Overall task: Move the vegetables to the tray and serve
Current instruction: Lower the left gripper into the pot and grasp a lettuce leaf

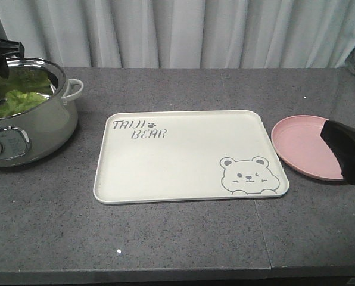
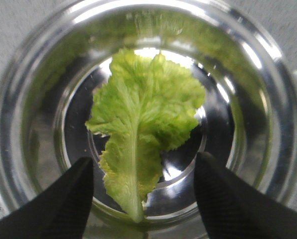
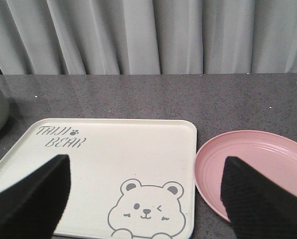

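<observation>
Lettuce leaf (image 2: 143, 124): flat on the pot's bottom.
Pot (image 1: 40, 128): steel walls ring the leaf; left on the bench (image 1: 165, 244).
Left pincer (image 2: 143, 167): released, above the leaf.
Tray (image 1: 183, 155): mid-bench.
Pink plate (image 1: 302, 143): just right of the tray.
Right pincer (image 3: 147, 167): released, over the plate's edge.

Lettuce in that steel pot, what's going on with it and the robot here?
The left gripper hangs open above the pot, fingers either side of the lettuce leaf lying on its bottom, not gripping it. The tray sits bare on the counter, the pink plate beside it. The right gripper, also open, hovers by the plate holding nothing.
</observation>
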